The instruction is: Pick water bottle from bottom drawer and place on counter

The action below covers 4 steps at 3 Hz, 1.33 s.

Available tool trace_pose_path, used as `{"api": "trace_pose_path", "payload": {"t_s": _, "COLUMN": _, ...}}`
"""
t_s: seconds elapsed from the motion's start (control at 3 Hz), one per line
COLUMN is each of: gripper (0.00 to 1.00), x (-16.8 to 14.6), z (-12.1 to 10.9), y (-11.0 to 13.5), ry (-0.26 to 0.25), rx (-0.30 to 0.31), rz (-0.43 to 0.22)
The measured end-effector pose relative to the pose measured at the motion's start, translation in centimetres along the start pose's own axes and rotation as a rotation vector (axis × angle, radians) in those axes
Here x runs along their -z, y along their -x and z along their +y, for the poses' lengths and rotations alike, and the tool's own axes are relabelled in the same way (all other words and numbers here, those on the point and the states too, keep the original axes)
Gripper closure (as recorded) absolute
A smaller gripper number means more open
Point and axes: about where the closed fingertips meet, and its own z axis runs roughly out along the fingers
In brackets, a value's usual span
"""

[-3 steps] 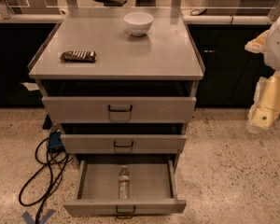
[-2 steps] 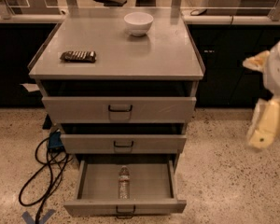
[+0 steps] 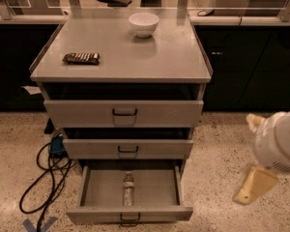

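Note:
The water bottle (image 3: 128, 188) lies lengthwise in the middle of the open bottom drawer (image 3: 94, 214), cap towards the back. The drawer is pulled out at the foot of the grey cabinet. The counter (image 3: 150, 57) on top carries a white bowl and a dark striped packet. My gripper (image 3: 255, 183) hangs to the right of the cabinet, over the floor, at about the height of the bottom drawer and well apart from the bottle. It holds nothing that I can see.
The white bowl (image 3: 143, 24) stands at the back of the counter and the dark packet (image 3: 81, 58) at its left. The two upper drawers (image 3: 123, 112) stand slightly out. Black cables (image 3: 41, 187) loop on the floor at the left. A pale ledge with glass panels (image 3: 241, 18) runs behind.
My gripper has moved down and a little to the left beside the cabinet. The bottle, the drawers and the things on the counter have not moved.

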Motion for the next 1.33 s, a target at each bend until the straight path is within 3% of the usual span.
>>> {"api": "trace_pose_path", "payload": {"t_s": 0.33, "gripper": 0.0, "x": -9.7, "z": 4.1, "y": -3.4, "ry": 0.073, "rx": -0.147, "rz": 0.02}}
{"api": "trace_pose_path", "payload": {"t_s": 0.67, "gripper": 0.0, "x": -18.4, "z": 8.5, "y": -7.3, "ry": 0.186, "rx": -0.321, "rz": -0.03}}
{"api": "trace_pose_path", "payload": {"t_s": 1.0, "gripper": 0.0, "x": -21.6, "z": 10.2, "y": -7.5, "ry": 0.258, "rx": -0.344, "rz": -0.05}}
{"api": "trace_pose_path", "payload": {"t_s": 1.33, "gripper": 0.0, "x": -21.6, "z": 10.3, "y": -7.5, "ry": 0.26, "rx": -0.343, "rz": -0.049}}
